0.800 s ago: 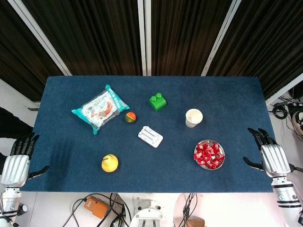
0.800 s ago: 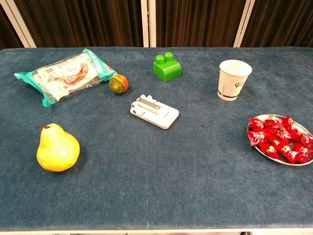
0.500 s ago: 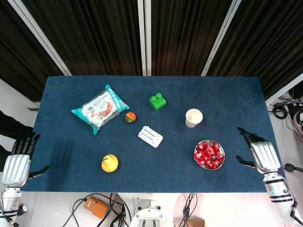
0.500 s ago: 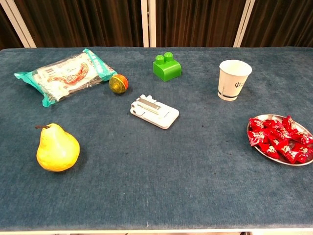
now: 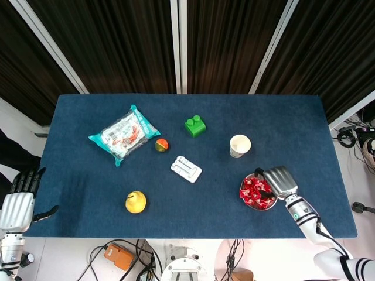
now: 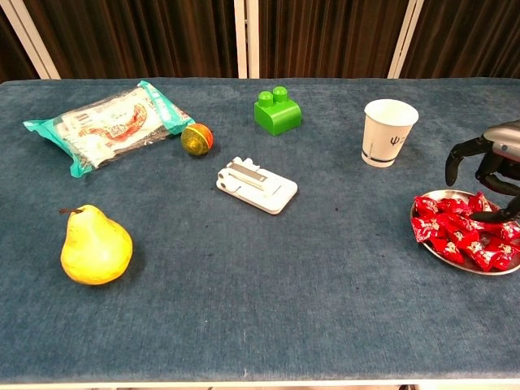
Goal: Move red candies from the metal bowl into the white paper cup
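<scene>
Left hand (image 5: 16,208), fingers apart and holding nothing, shows only in head view, off the near left table (image 5: 88,193) edge. Right hand (image 6: 487,166) hovers, fingers curled apart, over crinkly red candies (image 6: 459,231) in the shallow metal bowl (image 6: 443,253). Beyond stands the smooth white paper cup (image 6: 388,132).

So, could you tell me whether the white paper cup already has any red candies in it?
No, the head view looks into the white paper cup and its inside shows only plain white.

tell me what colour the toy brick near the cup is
Green: the toy brick is bright green all over, clearest in the chest view, left of the white paper cup.
</scene>
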{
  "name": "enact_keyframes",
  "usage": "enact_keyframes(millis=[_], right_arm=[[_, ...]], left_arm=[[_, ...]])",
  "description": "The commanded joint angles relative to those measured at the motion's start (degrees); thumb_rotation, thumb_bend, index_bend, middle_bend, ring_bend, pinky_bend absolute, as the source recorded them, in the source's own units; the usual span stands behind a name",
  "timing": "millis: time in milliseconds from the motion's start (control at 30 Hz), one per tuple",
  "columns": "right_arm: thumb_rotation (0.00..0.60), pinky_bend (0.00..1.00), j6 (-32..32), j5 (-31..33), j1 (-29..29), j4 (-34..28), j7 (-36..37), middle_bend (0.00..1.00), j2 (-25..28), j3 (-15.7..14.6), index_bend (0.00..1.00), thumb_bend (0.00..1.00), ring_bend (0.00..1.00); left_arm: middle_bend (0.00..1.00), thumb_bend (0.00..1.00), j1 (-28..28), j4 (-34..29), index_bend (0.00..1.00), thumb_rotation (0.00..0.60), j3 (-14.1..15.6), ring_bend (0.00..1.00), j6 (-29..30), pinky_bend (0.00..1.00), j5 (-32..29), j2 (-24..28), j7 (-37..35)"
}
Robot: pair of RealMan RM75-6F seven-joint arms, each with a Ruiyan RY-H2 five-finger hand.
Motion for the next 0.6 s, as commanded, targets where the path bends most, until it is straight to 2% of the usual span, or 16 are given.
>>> enact_keyframes(millis=[33,367,467,600], right_arm=[[0.6,1.0,-1.12,0.97,0.89,1.19,0.15,0.92,-0.8,0.42,0.49,0.39,1.0],[0.6,1.0,-4.21,3.67,2.66,3.74,0.01,0.92,-2.05,0.33,0.48,0.41,1.0],[0.6,1.0,-5.2,4.13,3.33,4.58,0.25,0.92,-2.61,0.28,0.49,0.47,1.0],[0.6,1.0,-6.25,4.67,4.03,5.52,0.96,0.92,-3.22,0.21,0.54,0.62,1.0]], left_arm=[[0.0,0.0,0.1,-0.05,0.0,0.6,-0.04,0.0,-0.09,0.0,-0.27,0.13,0.06],[0.0,0.0,-0.04,-0.42,0.0,0.6,-0.23,0.0,-0.49,0.0,-0.51,0.29,0.52],[0.0,0.0,-0.07,-0.57,0.0,0.6,-0.36,0.0,-0.41,0.0,-0.55,0.4,0.58],[0.0,0.0,0.0,-0.59,0.0,0.6,-0.44,0.0,-0.36,0.0,-0.69,0.54,0.64]])
